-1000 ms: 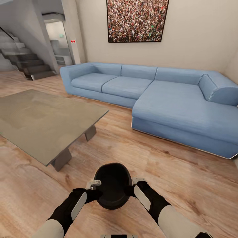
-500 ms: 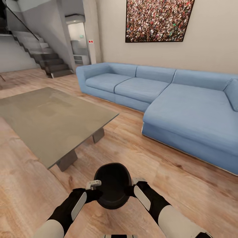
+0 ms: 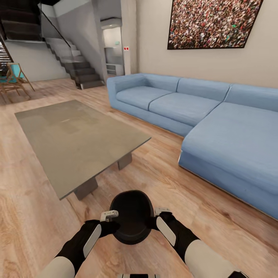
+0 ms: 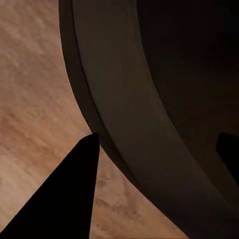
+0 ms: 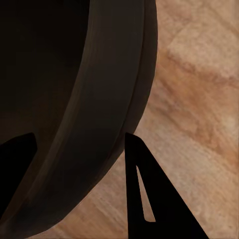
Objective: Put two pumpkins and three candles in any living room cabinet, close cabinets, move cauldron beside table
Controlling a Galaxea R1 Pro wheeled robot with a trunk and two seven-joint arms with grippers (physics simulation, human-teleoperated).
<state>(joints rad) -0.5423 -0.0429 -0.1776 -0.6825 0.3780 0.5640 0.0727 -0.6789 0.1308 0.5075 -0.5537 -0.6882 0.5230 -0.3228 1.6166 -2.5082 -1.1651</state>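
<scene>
Both arms carry the cauldron (image 3: 131, 220), left gripper (image 3: 109, 216) and right gripper (image 3: 162, 212) each clamped astride its rim. Best to keep it level and set it down just beside the table (image 3: 77, 143), without clipping the corner.

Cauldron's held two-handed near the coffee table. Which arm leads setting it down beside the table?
Left, marginally: the table lies on the left gripper's side; the right gripper clamps the cauldron's right rim.

Black cauldron (image 3: 132, 222) upright, held above floor; grey-olive table (image 3: 77, 139) near.
</scene>
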